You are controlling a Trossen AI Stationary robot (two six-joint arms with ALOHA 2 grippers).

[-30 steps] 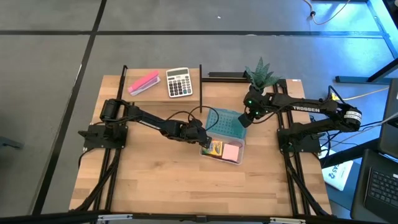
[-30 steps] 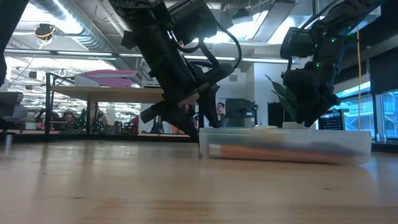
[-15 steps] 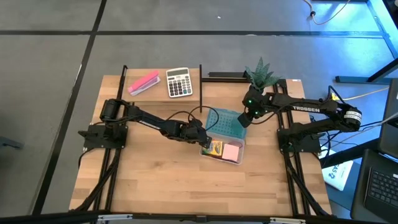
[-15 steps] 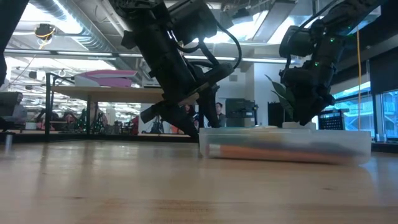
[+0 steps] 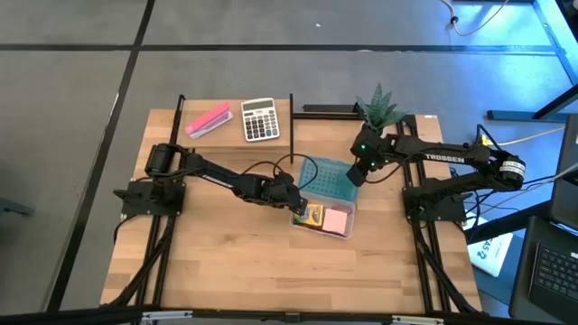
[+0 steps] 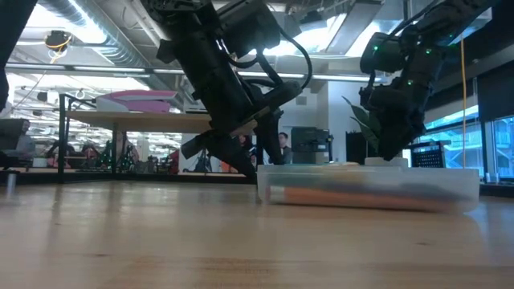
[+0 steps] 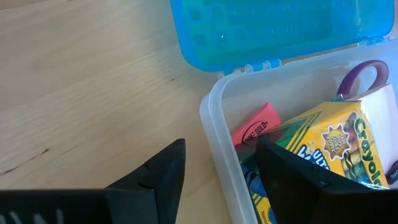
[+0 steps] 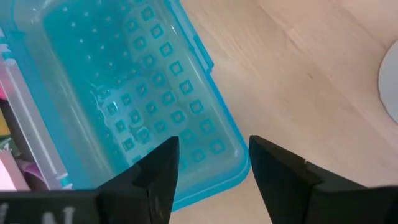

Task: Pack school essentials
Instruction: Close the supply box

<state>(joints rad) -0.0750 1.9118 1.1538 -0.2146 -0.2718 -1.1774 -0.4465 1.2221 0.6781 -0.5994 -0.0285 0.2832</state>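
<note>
A clear plastic box (image 5: 322, 218) with its blue lid (image 5: 327, 180) swung open flat on the table holds the yellow-green crayon box (image 7: 336, 140), the pink notepad (image 5: 336, 221), a red eraser (image 7: 255, 127) and the purple scissors handle (image 7: 361, 74). My left gripper (image 7: 221, 168) is open at the box's left end, one finger outside the clear wall (image 7: 219, 134) and one inside over the crayons. My right gripper (image 8: 212, 167) is open and hovers over the lid's free edge (image 8: 230, 155). The pencils and pen are not clearly seen. My left gripper has its fingers on either side of the box's end wall (image 7: 214, 146), slanting down from the table's left. I cannot tell whether either finger touches the wall or the crayon box.
A long pink block (image 5: 209, 119) and a grey calculator (image 5: 260, 119) lie at the table's far edge, and a small green plant (image 5: 380, 106) stands at the far right. Bare wood lies open on the near half of the table (image 5: 253, 271).
My right gripper has turned slightly over the lid's edge. The box and my left gripper have stayed where they were.
</note>
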